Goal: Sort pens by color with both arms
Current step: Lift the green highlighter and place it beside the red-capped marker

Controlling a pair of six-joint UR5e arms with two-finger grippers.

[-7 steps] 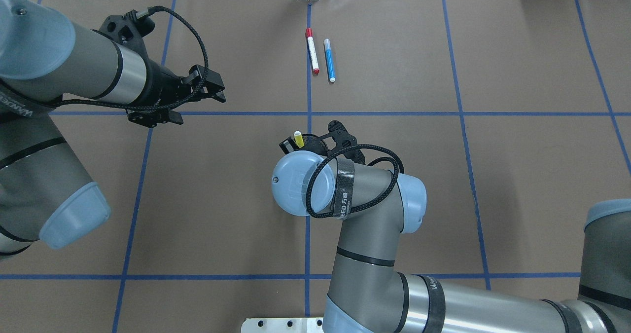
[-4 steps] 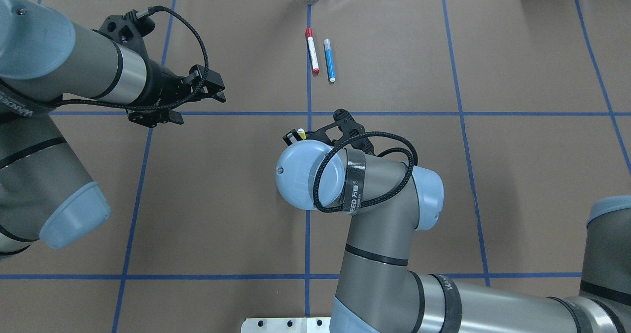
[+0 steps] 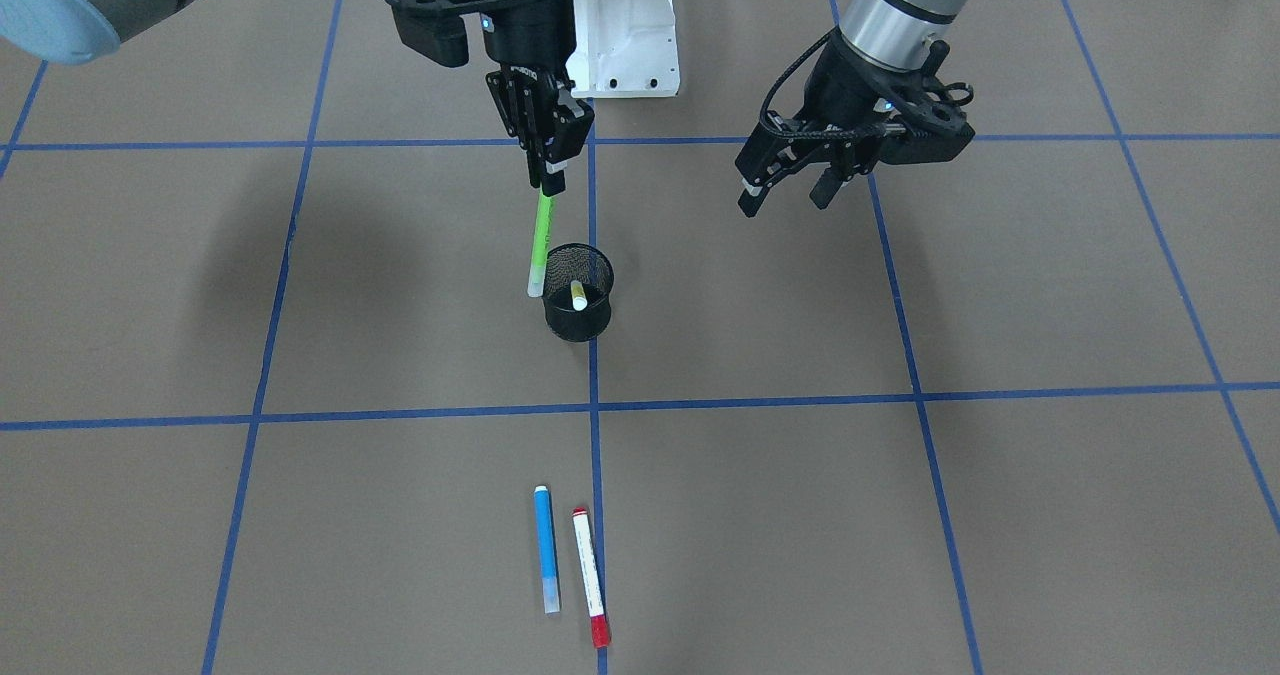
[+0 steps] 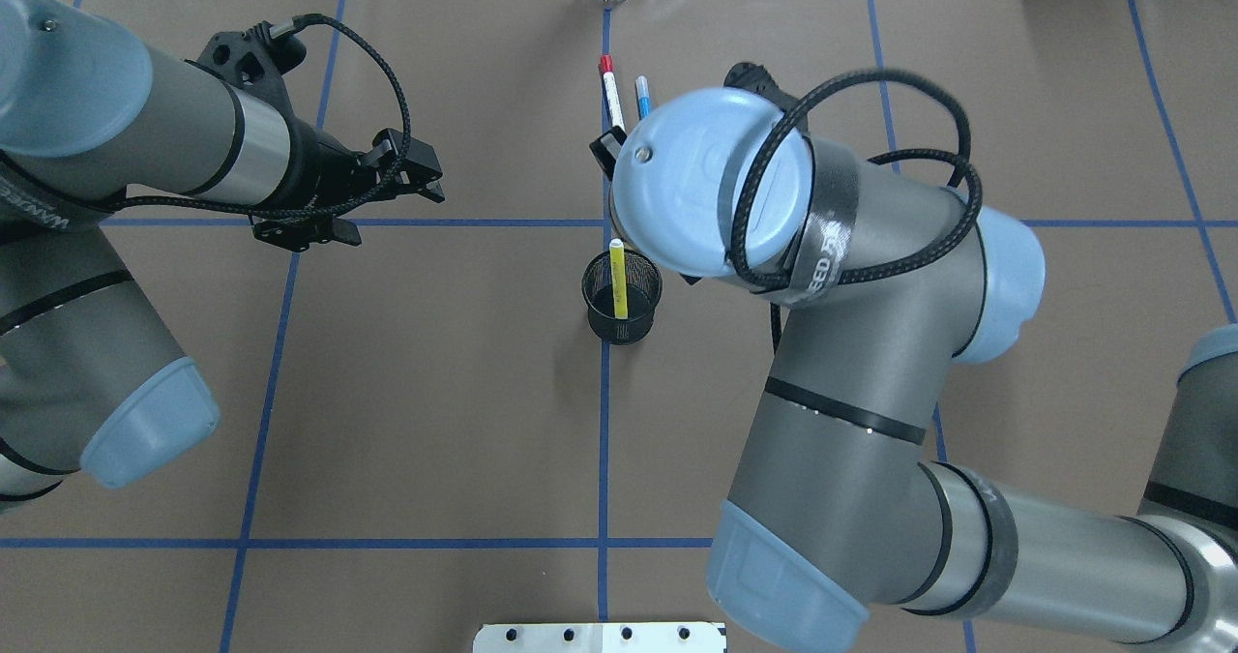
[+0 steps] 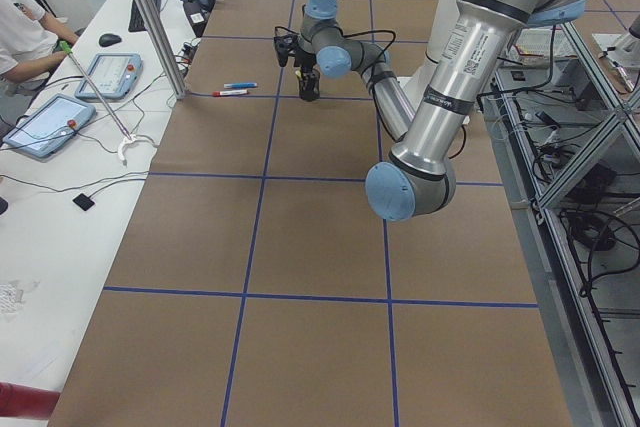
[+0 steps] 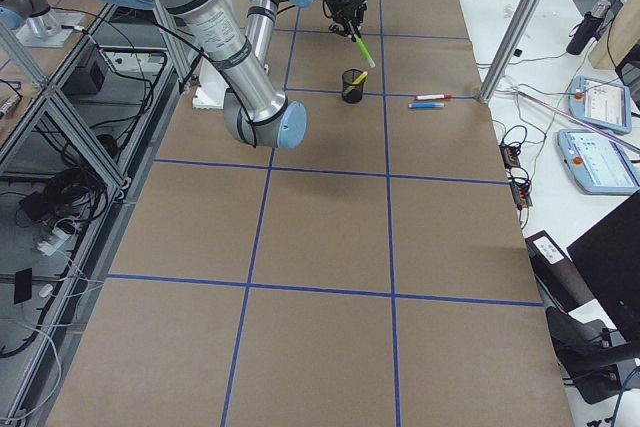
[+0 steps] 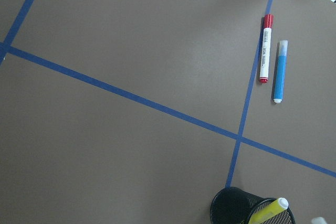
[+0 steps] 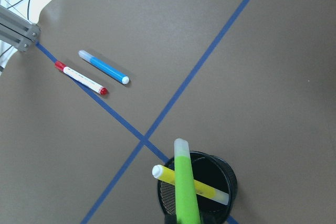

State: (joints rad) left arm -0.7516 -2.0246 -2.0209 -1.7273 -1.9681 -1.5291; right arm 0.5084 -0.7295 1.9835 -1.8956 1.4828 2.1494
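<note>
My right gripper [image 3: 548, 177] is shut on the top of a lime green pen [image 3: 540, 240], which hangs tilted just above the black mesh cup [image 3: 578, 323]. The right wrist view shows the green pen [image 8: 185, 187] over the cup's rim [image 8: 227, 176]. A yellow pen [image 4: 617, 281] leans inside the cup [image 4: 650, 297]. A blue pen [image 3: 546, 547] and a white pen with red ends [image 3: 589, 575] lie side by side on the far part of the table. My left gripper [image 3: 785, 195] is open and empty, off to the cup's side.
Brown table paper with a blue tape grid [image 4: 290, 222]. The white pedestal base [image 3: 625, 45] stands at the robot's side. In the overhead view my right wrist [image 4: 716, 179] covers its gripper and part of the two lying pens.
My right arm has risen and swung toward the far side, uncovering the cup with the yellow pen in it. The left arm has not moved.
</note>
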